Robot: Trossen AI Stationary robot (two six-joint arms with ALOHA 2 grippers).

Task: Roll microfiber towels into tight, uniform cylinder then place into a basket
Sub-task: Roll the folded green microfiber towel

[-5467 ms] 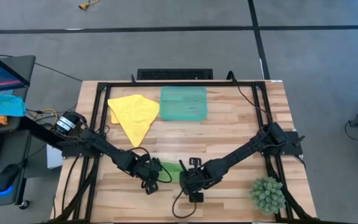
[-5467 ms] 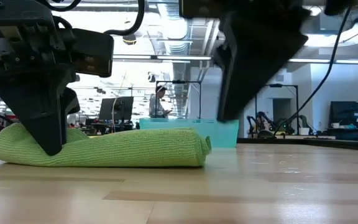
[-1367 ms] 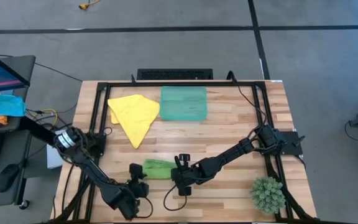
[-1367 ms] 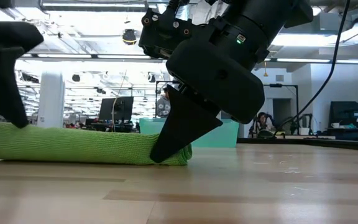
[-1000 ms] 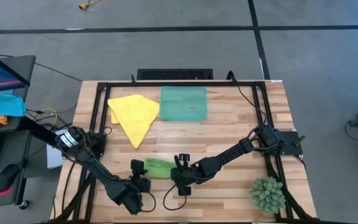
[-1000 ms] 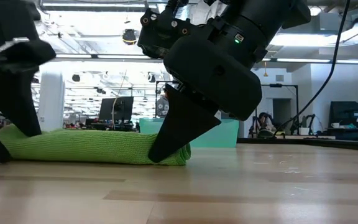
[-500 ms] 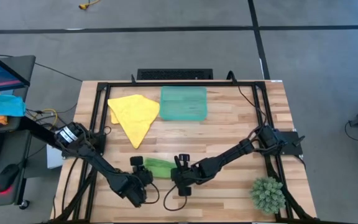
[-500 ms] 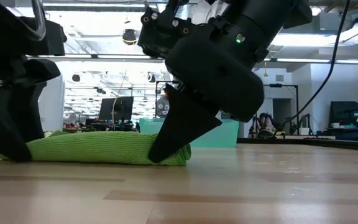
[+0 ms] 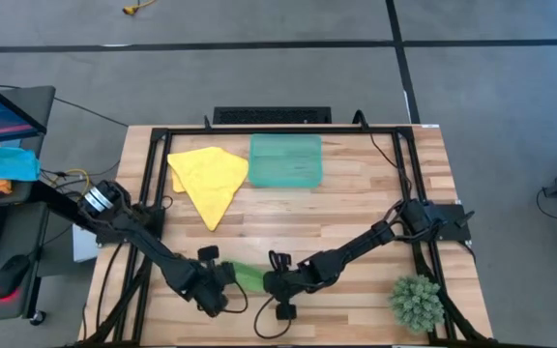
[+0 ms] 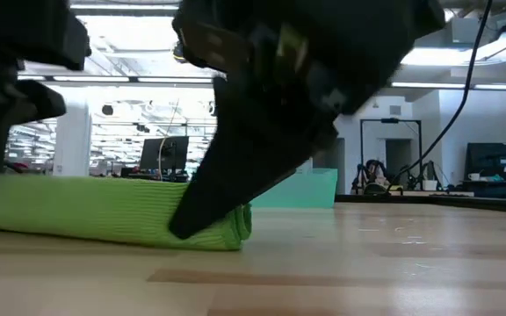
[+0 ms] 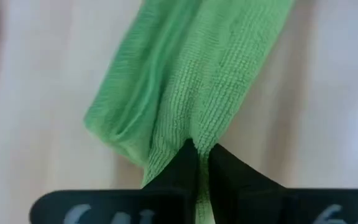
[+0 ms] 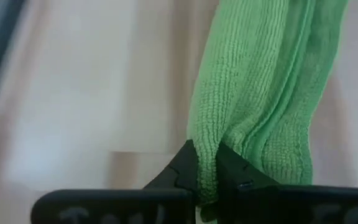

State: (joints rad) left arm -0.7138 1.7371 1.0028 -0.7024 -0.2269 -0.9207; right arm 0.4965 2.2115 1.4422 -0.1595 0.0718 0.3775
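Observation:
The lime green towel (image 9: 248, 277) is rolled into a short cylinder near the table's front edge, seen from the side in the low view (image 10: 104, 211). My left gripper (image 9: 222, 276) is shut on its left end, my right gripper (image 9: 271, 282) on its right end. The yellow towel (image 9: 209, 179) lies spread and crumpled on the table at the far left. Next to it stands the teal basket (image 9: 285, 159). My left gripper (image 11: 199, 148) pinches a ridge of the roll's outer cloth (image 11: 188, 132) between its two fingers at the left end. The fingers come steeply from above. The roll stretches away from them along the table. My right gripper (image 12: 205, 149) pinches a fold of cloth (image 12: 207, 134) at the roll's right end between its two fingers. It slants down from the table's right side. In the low view that end (image 10: 231, 230) sits at the tabletop.
A small green plant (image 9: 416, 302) stands at the near right corner. A black frame (image 9: 153, 135) runs around the table's edges. Bare wood lies between the roll and the basket.
My left gripper has moved a little at the roll's left end, rolled its wrist and shut on it. The roll has then shifted toward the near edge between both grippers. My right gripper has come down and shut on the roll's right end.

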